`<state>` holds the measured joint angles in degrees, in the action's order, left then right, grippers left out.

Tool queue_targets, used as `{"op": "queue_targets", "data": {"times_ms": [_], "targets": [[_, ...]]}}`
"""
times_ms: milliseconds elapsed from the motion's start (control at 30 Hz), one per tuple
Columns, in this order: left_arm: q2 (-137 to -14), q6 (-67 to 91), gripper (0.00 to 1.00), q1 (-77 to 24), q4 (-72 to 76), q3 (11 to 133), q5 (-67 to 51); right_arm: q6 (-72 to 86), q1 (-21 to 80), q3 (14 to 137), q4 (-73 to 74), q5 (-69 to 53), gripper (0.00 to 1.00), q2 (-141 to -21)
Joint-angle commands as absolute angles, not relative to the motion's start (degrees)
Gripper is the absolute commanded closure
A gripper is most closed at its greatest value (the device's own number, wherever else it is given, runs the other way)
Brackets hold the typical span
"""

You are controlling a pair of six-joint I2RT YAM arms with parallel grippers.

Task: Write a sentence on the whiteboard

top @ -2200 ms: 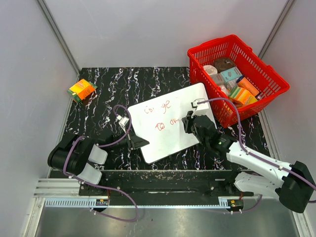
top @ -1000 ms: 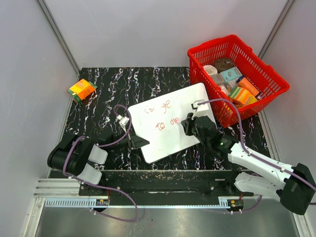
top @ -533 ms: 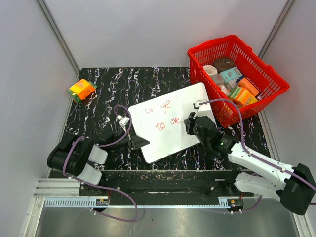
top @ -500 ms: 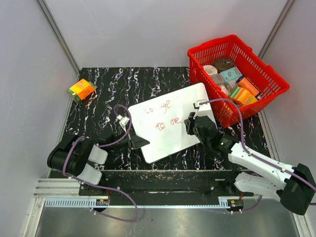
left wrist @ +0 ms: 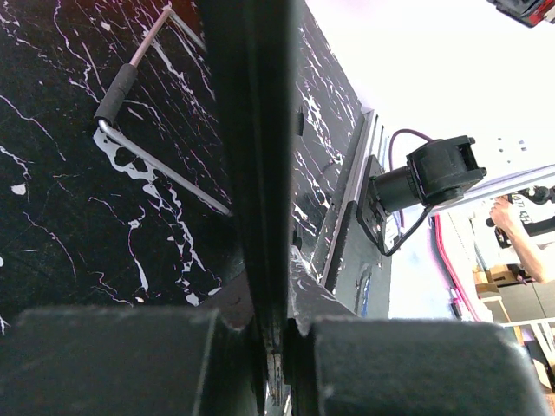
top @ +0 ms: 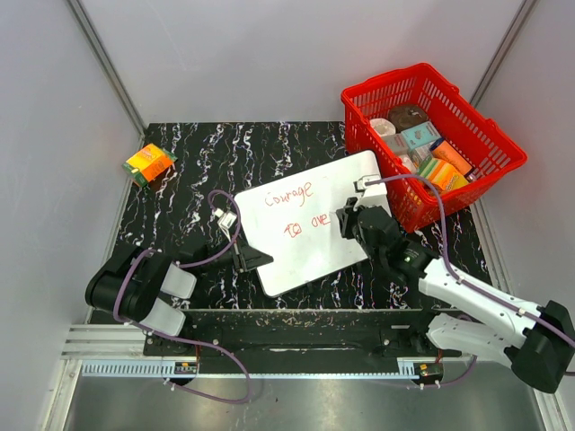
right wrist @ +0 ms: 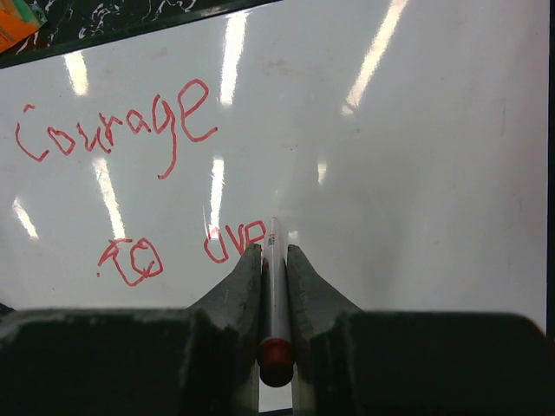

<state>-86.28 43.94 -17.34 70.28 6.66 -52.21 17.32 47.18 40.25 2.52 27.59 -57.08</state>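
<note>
The whiteboard (top: 337, 184) lies tilted on the black marbled table. The sentence (top: 289, 195) is in red: "Courage" above, "to ove" (top: 305, 224) below. My right gripper (top: 346, 218) is over the board's right half, shut on a white marker with a red end (right wrist: 276, 299). The marker tip is just right of "ove" (right wrist: 236, 241); "Courage" (right wrist: 113, 130) is at the upper left of that view. My left gripper (top: 252, 259) is shut on the whiteboard's near left edge, which shows as a dark band (left wrist: 260, 156) between the jaws (left wrist: 276, 325).
A red basket (top: 485, 135) full of boxes stands at the back right, touching the board's right corner. An orange box (top: 148, 163) lies at the table's left edge. A thin metal rod with a black grip (left wrist: 130, 78) lies on the table by the left gripper.
The lower line has grown from "to ov" to "to ove". My right gripper has shifted slightly right, and the whole word "Courage" now shows. The left arm has not moved.
</note>
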Motion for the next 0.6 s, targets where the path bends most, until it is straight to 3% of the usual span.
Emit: {"op": "queue_targets", "data": {"times_ms": [0,567], "targets": [[-86.3,36.7,1.0,-17.9,67.1,7.4,-47.4,15.6,46.7,44.2,-1.6,29.1,1.0,-59.4],[-86.4,36.4,1.0,-18.0,66.7,7.6,-47.1,16.3,46.2,42.3,-1.9,28.5,1.0,-58.1]]}}
